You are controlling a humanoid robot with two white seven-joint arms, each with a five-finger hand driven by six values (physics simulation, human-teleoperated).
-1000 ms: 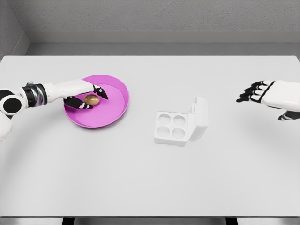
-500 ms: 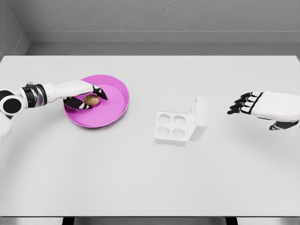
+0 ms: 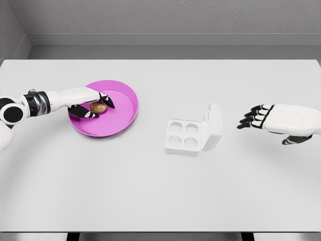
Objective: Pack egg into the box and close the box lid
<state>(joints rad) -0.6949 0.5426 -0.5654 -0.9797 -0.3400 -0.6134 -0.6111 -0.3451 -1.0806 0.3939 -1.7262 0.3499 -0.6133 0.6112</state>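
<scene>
The left hand [image 3: 89, 104] fingers surround the egg [image 3: 98, 107] in the pink plate [image 3: 123, 118], while the right hand [image 3: 278, 120], fingers spread, hangs near the open box [image 3: 194, 132]

Left hand [image 3: 93, 104] surrounds egg [image 3: 98, 107] in pink plate [image 3: 125, 118]; box [image 3: 193, 135] lies open.

A white table [image 3: 160, 201] stands before a grey textured wall [image 3: 170, 17]

A pale grey tabletop [image 3: 160, 196] carried a round magenta plate [image 3: 122, 118] at its left and, well apart, a white four-cup egg box [image 3: 183, 136] with lid raised near the middle.
</scene>
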